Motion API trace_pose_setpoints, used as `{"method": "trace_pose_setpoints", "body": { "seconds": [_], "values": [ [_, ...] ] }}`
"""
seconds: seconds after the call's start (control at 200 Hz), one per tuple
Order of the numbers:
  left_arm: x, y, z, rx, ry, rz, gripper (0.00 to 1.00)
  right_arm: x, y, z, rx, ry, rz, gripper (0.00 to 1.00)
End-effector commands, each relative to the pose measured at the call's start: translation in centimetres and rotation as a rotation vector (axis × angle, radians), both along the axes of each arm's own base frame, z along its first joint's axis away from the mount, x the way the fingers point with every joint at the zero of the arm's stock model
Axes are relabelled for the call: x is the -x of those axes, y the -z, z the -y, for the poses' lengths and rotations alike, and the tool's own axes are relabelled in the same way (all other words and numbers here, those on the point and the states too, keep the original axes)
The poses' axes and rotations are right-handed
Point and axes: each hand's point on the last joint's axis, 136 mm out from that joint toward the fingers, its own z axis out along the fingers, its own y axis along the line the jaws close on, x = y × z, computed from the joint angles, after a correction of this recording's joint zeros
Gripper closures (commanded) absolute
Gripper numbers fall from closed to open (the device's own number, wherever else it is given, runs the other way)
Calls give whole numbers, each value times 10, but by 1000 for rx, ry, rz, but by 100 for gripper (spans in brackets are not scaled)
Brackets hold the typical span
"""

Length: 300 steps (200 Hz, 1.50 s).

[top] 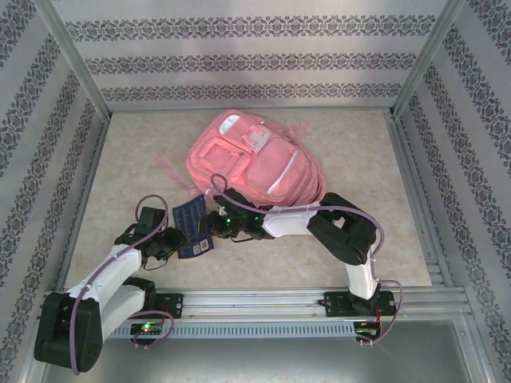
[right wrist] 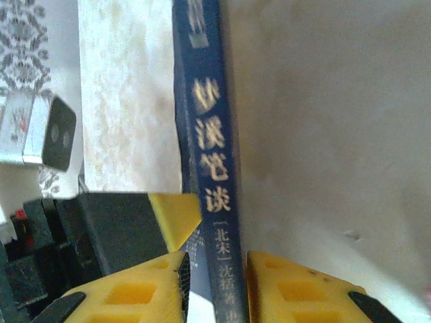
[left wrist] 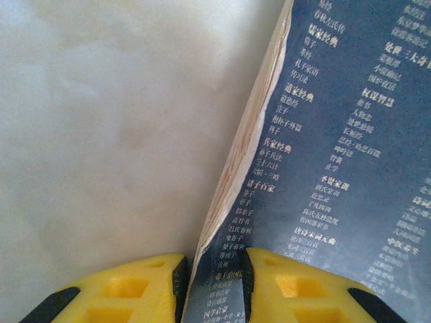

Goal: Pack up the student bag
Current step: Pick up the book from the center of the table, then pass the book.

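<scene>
From above, the book [top: 189, 227] is small and dark and its cover cannot be read. The right arm [top: 319, 223] hides the bag's [top: 255, 163] near edge. The left hand [top: 185, 243] and right hand [top: 211, 230] are too small and dark there to show how their jaws stand.

At the left wrist, the bottom edge cuts off the fingers [left wrist: 135, 293]. The book runs out of the picture at top, right and bottom, and its fine pale print is too blurred to read.

At the right wrist, the spine leaves the picture at top and bottom, its gold lettering is soft, and the fingers [right wrist: 296, 289] are cropped below. A pink speck [right wrist: 427, 291] at the right edge cannot be identified.
</scene>
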Motion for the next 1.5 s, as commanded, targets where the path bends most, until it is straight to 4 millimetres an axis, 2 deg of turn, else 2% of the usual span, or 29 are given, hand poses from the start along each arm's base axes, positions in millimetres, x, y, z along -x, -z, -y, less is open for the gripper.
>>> {"method": "trace_pose_setpoints", "body": {
  "seconds": [0.0,0.165,0.27,0.31,0.43,0.585,0.779,0.939,1.044,1.259,1.494],
  "values": [
    [-3,10,25,107,92,61,70,14,-5,-15,-71,-80,-16,70],
    [-2,9,26,112,92,59,70,8,11,-2,12,-52,17,73],
    [-1,5,24,112,80,61,68,1,10,7,62,-28,68,89],
    [1,3,23,108,68,61,64,0,6,10,66,-23,90,92],
    [2,-13,20,114,39,87,43,0,-27,12,22,-43,171,96],
    [-7,-52,32,188,73,206,30,-1,-69,24,-27,-49,295,99],
    [-19,-110,50,275,175,387,24,10,-124,42,-148,-85,359,100],
    [-31,-166,85,501,313,584,17,20,-160,67,-268,-112,403,100],
    [-35,-187,98,605,375,633,16,26,-182,84,-354,-125,404,100],
    [-33,-241,115,750,512,756,20,44,-207,108,-431,-180,413,100],
    [-22,-276,132,872,614,834,28,50,-214,122,-474,-179,402,100]
  ]
}}
